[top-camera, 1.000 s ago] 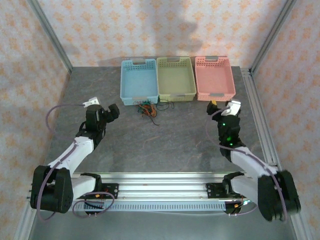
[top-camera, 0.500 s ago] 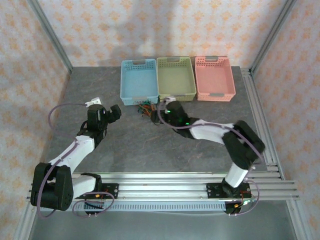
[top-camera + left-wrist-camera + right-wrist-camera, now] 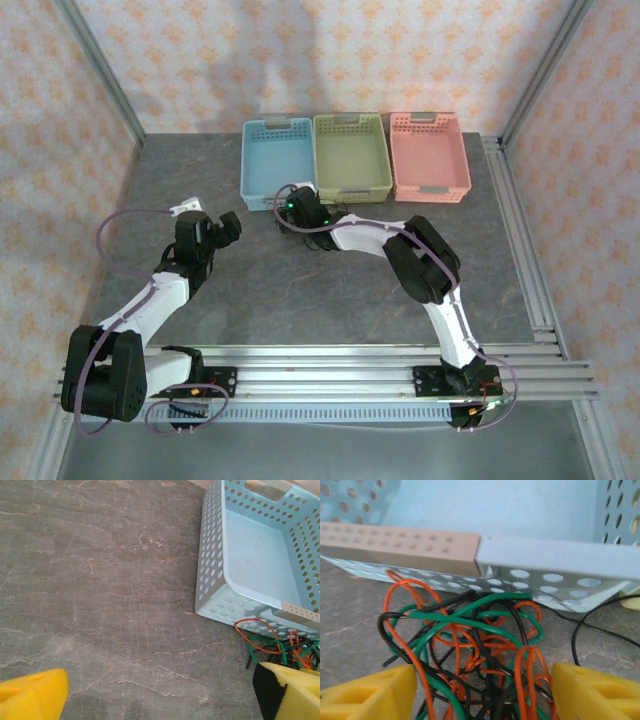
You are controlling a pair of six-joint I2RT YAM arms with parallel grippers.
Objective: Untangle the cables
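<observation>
Here the right end effector (image 3: 482,692) straddles the cables (image 3: 470,635) beside the blue basket (image 3: 545,555), jaws apart, likely to pinch strands. The left end effector (image 3: 157,695) hangs open.

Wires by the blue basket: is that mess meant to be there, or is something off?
Yes, they stand out: the black, orange and green wires lie knotted in one clump on the table, beside the near wall of the blue basket. The right pincer straddles the clump, open.
</observation>
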